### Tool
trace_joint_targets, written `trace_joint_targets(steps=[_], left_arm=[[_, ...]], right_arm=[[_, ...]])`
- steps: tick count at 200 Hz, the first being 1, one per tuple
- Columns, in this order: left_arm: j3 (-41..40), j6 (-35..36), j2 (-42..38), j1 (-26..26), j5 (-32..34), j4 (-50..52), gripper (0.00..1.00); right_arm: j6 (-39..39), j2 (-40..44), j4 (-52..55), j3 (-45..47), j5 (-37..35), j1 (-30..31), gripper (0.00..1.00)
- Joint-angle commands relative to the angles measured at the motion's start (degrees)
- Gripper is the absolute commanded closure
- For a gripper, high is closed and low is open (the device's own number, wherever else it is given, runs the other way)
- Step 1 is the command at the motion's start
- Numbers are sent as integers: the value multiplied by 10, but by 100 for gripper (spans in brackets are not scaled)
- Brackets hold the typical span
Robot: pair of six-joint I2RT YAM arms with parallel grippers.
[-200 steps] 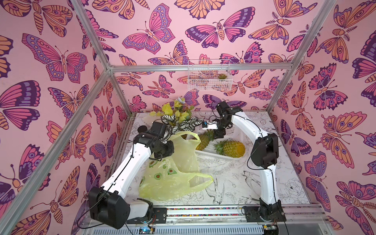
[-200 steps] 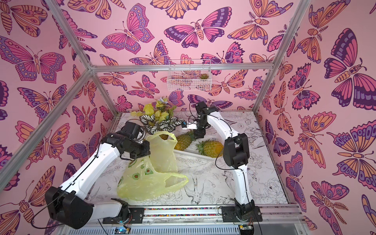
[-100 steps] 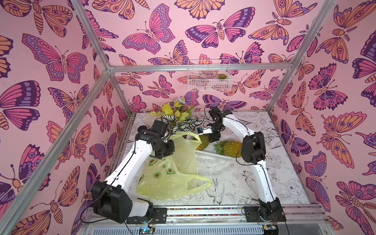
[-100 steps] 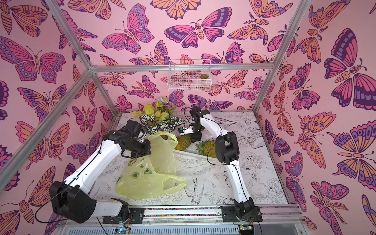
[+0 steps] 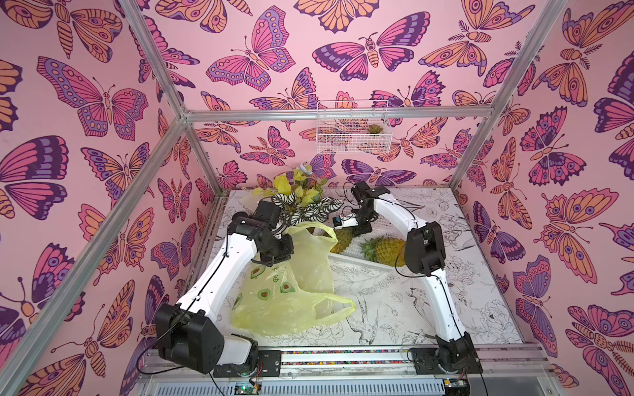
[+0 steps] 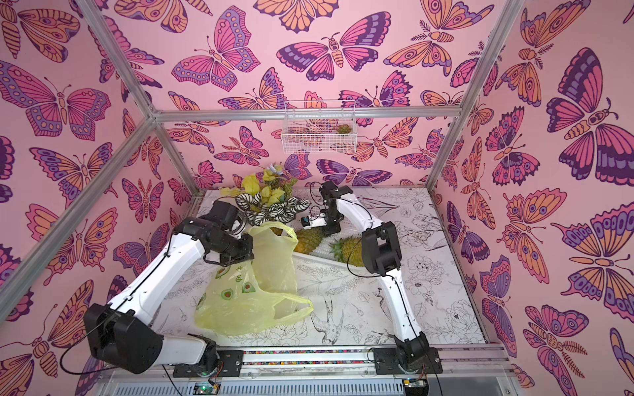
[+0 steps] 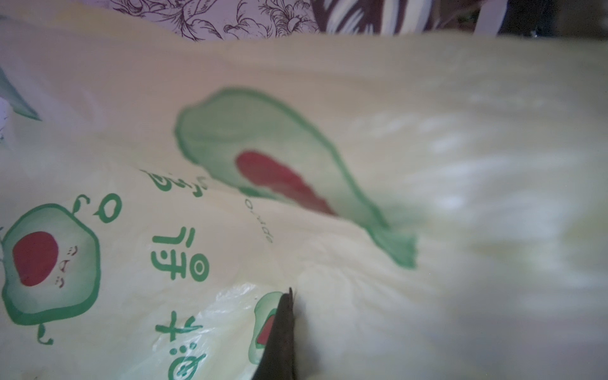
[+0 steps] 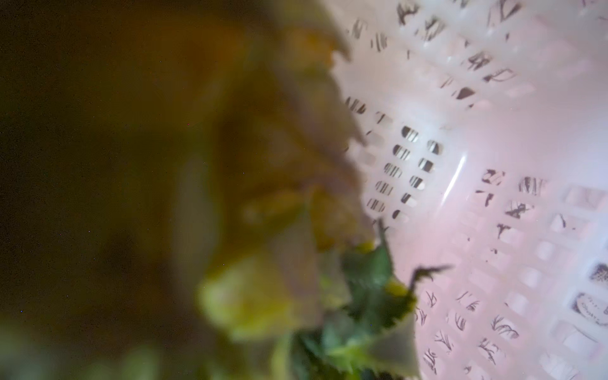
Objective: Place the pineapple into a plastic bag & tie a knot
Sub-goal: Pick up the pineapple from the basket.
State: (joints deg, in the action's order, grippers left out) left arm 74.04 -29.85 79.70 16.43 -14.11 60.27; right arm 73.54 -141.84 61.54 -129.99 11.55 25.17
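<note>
Although the left hand (image 5: 272,262), clamped closed, holds the plastic bag (image 5: 291,301) up at centre frame, the right hand (image 5: 355,228) over the pineapple (image 5: 343,240) shows no readable grip; a partial hold could drop it.

The thin translucent yellow-green plastic bag (image 5: 279,303) is showing green halved avocados with red pits and green characters. The golden-brown scaly pineapple (image 5: 389,249) is sporting a green crown. The bench (image 5: 394,303) is wearing black bird-and-flower line drawings on white; the pink walls (image 5: 343,92) are carrying purple and orange butterflies.
</note>
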Motion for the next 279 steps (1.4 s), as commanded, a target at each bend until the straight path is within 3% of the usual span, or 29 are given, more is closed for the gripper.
trace_joint_targets(steps=[1,15,85,108,133,192,218,252,279], left_arm=[[10,5,-12,-5,2,20,100],[10,4,-13,-6,2,20,100],[-7,-16,-39,-6,14,11,100],[-22,-32,-49,-6,14,-6,100],[-34,-38,-59,-6,10,-24,100],[-54,-38,-86,-6,13,-41,100],[-61,-38,-89,-6,7,-51,100],[-67,-30,-90,-6,-4,-55,100],[-66,-17,-90,-6,-16,-55,100]], right_arm=[[-10,8,39,18,7,4,89],[-7,14,46,22,-3,5,100],[-48,106,52,40,-13,-2,100],[-137,136,44,42,-21,-18,100],[-263,170,54,58,-83,-25,100],[-429,344,-63,279,-52,-25,100],[-529,425,-136,368,-100,-17,100],[-645,513,-145,431,-138,5,100],[-691,586,-96,438,-134,15,100]])
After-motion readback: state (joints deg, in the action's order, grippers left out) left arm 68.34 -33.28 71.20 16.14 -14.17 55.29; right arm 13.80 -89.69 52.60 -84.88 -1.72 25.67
